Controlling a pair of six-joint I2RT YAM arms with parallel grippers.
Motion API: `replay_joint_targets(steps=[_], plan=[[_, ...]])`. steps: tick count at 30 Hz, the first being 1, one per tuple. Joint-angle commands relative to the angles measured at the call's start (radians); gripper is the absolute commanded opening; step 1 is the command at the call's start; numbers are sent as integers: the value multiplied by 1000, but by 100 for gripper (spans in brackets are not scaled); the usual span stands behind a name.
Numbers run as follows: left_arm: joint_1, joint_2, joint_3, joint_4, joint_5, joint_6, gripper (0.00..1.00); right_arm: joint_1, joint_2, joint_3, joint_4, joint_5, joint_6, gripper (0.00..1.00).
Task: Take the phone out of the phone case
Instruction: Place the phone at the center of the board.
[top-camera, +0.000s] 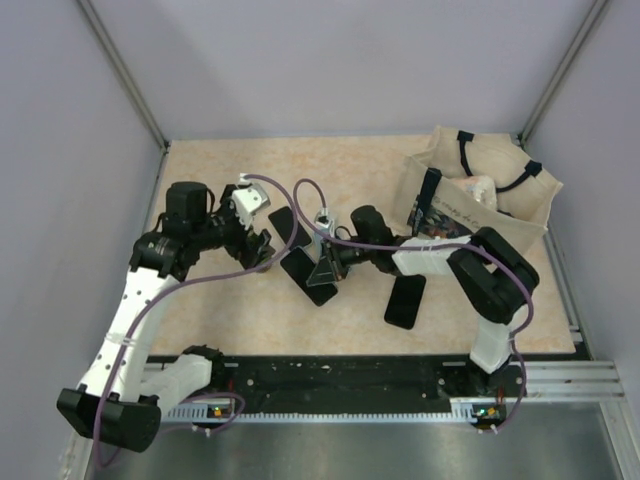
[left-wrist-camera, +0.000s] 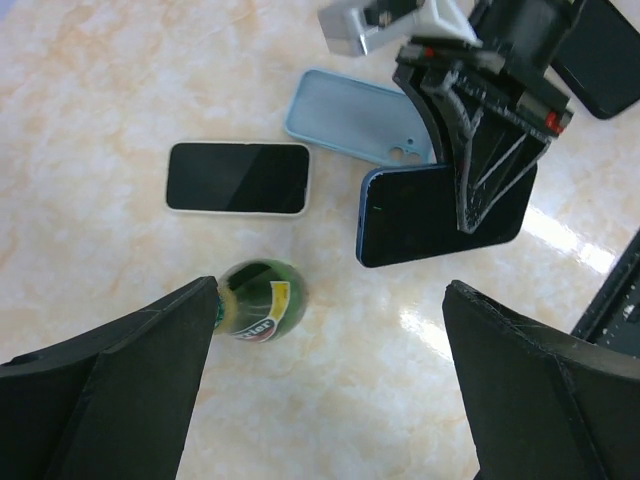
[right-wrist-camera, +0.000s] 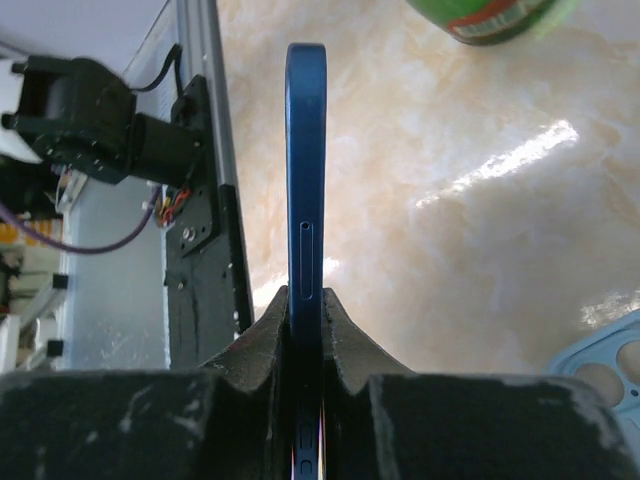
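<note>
The slim dark blue phone (left-wrist-camera: 410, 215) is out of its cover. It stands on edge in the right hand (right-wrist-camera: 305, 310), whose two black fingers are clenched flat against its faces near one end. The rest of the phone juts out unsupported. The pale blue soft phone case (left-wrist-camera: 345, 115) lies empty and face up on the tabletop, just on the far side of the phone, with its camera cut-out showing. By the look of things the separation is done, and what remains is to set the phone down safely.

The left hand (left-wrist-camera: 330, 300) hangs released, its fingers spread wide and holding nothing, just to the left of the phone.

The grip looks like the main risk. It takes only a narrow strip at one end, so the phone's own weight could swivel it between the pads or let it slide out and drop. If the phone is lowered without care it could land on the case. A sweep of the open left hand could tip the green bottle with a yellow label (left-wrist-camera: 255, 300) that stands beneath it, or nudge the white-rimmed phone with a black screen (left-wrist-camera: 237, 178) lying just beyond the bottle.

The tabletop (top-camera: 250, 320) is glossy beige marbled laminate showing bright glare. A black phone (top-camera: 405, 300) lies to the right, and a beige canvas tote bag (top-camera: 480, 195) sits at the far right corner. Plain lilac-grey walls (top-camera: 300, 70) with metal corner posts close the space in.
</note>
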Motion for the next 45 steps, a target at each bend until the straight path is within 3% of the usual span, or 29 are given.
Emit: replay_joint_targets(steps=[1,10,28,45], plan=[[8,-19,85,68,-100,-84,99,7,91,4,247,40,206,0],[7,-21,76,76,-103,-87,99,58,208,31,280,48,269,1],[7,-33,56,62,-83,-73,99,87,234,90,50,145,162,29],[7,-50,43,64,-61,-70,99,121,144,106,-154,290,-14,47]])
